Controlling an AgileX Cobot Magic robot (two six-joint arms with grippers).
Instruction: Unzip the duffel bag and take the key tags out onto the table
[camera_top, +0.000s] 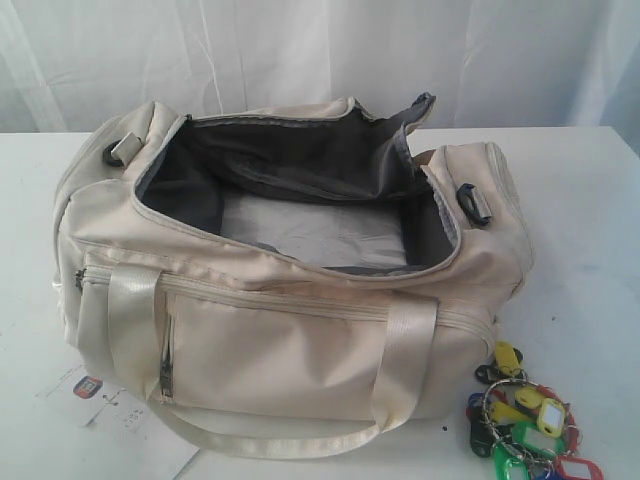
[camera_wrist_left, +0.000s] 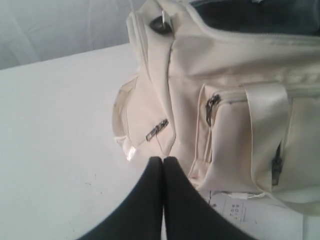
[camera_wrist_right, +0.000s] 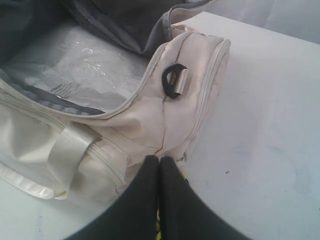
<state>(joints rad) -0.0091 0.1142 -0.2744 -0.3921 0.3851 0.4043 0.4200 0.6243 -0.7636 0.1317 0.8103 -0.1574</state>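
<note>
The duffel bag (camera_top: 300, 360) gapes unzipped, the key tags (camera_top: 522, 420) lie on the table (camera_top: 590, 220) by its near right corner, and the left claw (camera_wrist_left: 163, 165) and right claw (camera_wrist_right: 160, 164) are pinched together, empty, so nothing seems left.

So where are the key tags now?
In the exterior view the key tags lie on the table at lower right, beside the front corner of the open duffel bag.

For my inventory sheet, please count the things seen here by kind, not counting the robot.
duffel bag: 1
bunch of key tags: 1
white paper hang-tag: 1
clear plastic wrap inside the bag: 1
Total: 4
</note>
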